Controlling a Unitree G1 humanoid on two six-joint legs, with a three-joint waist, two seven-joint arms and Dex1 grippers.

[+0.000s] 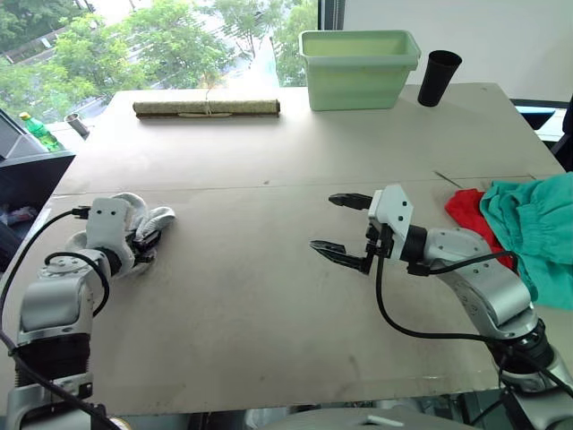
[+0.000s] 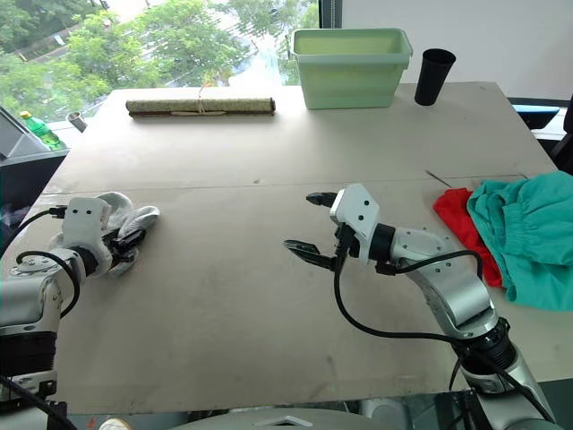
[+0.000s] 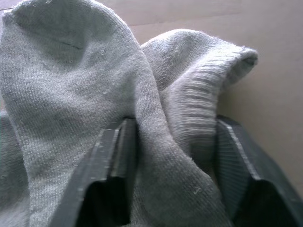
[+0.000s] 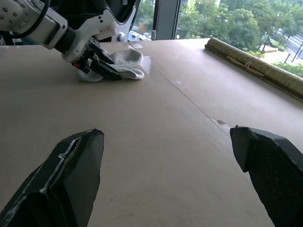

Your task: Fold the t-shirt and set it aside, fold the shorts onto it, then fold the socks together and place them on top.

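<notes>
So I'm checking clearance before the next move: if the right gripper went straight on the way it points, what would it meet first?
Probably the socks between the left gripper's fingers; the right gripper is open, with bare table between. Depth is hard to judge.

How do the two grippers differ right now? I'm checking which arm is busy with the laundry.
The left gripper is closing on the socks near the table's left edge; the right gripper is open and holds nothing. The left sits low on the table, while the right is over bare table, its fingers spread wide, pointing toward the left one. Both have two black fingers.
</notes>
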